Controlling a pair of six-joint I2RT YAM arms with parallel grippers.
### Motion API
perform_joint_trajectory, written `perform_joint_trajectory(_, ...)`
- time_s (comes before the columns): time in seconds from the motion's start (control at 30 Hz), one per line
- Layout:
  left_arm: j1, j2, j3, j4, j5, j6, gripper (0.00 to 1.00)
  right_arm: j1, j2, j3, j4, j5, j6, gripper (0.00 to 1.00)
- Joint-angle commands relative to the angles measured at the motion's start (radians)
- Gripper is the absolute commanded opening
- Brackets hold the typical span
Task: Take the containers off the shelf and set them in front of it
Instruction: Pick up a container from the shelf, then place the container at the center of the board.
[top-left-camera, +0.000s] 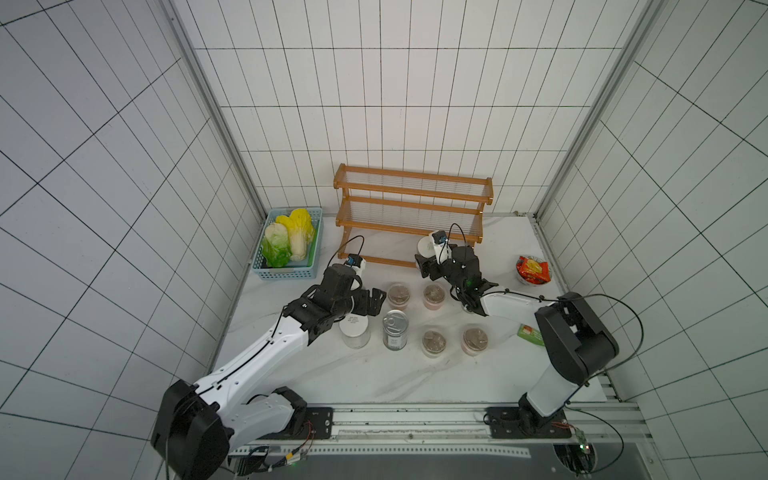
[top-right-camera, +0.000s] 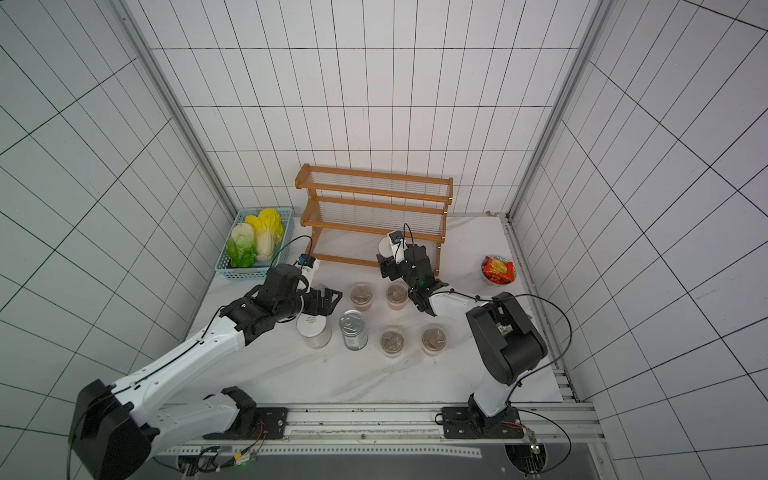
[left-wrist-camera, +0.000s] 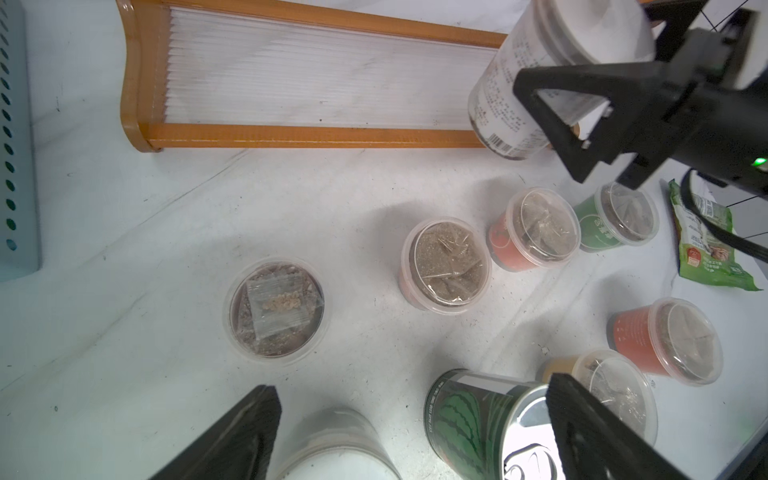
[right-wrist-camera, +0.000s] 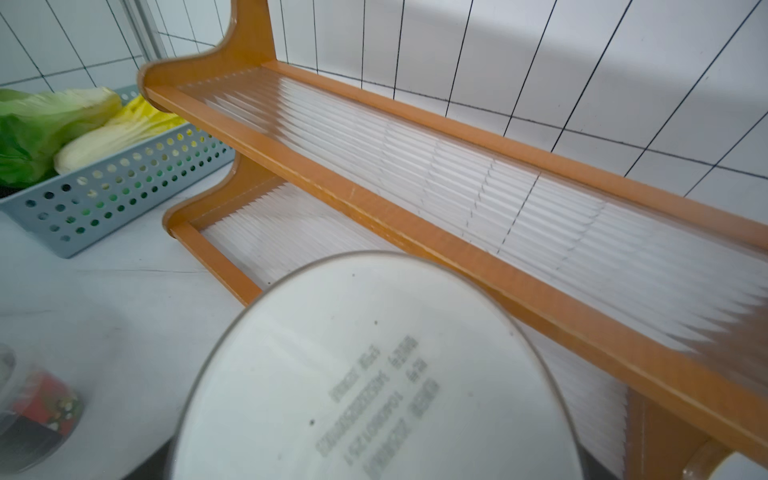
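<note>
The right pincer (top-left-camera: 428, 259) grips a tilted, white-lidded labelled jar (left-wrist-camera: 498, 104) beside the orange-brown wooden shelf's (top-left-camera: 409, 214) lowest tier. The left pincer (top-left-camera: 374, 300) stands open over the white marbled surface (top-left-camera: 332, 374).

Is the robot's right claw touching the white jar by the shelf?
Touching. The left wrist view shows a black finger of the right gripper pressed against the side of the tilted white-lidded jar.
</note>
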Motion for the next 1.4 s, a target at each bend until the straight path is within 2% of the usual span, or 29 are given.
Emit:
perform_joint_trajectory(0.0,0.026,-0.028,-0.006,0.027,-0.016,0.005,0.98,0.016,-0.109,-0.035,-0.002,-0.068,-0.017,0.77)
perform_joint_trajectory(0.23,0.144,-0.045,-0.001,0.056,0.013,-0.014,0.99,0.092,-0.411,-0.058,-0.237,-0.191,-0.028,0.76)
perform_joint_trajectory(0.37,0.218,-0.039,0.0,0.091,0.051,-0.024,0.99,0.23,-0.537,-0.051,-0.372,-0.214,-0.036,0.75)
perform_joint_trajectory(0.5,0.277,-0.021,0.02,0.107,0.084,-0.024,0.99,0.392,-0.581,-0.049,-0.435,-0.219,-0.035,0.75)
perform_joint_trajectory(0.67,0.303,0.037,0.086,0.073,0.086,0.004,0.98,0.605,-0.506,-0.051,-0.434,-0.212,-0.063,0.75)
perform_joint_trajectory(0.87,0.312,0.096,0.152,0.04,0.078,0.024,0.98,0.732,-0.309,-0.048,-0.296,-0.26,-0.064,0.75)
perform_joint_trajectory(1.1,0.318,0.103,0.148,0.035,0.085,0.025,0.99,0.768,-0.083,-0.038,-0.147,-0.314,-0.068,0.77)
perform_joint_trajectory(1.37,0.323,0.112,0.14,0.036,0.097,0.032,0.99,0.802,0.052,-0.021,-0.087,-0.317,-0.091,0.8)
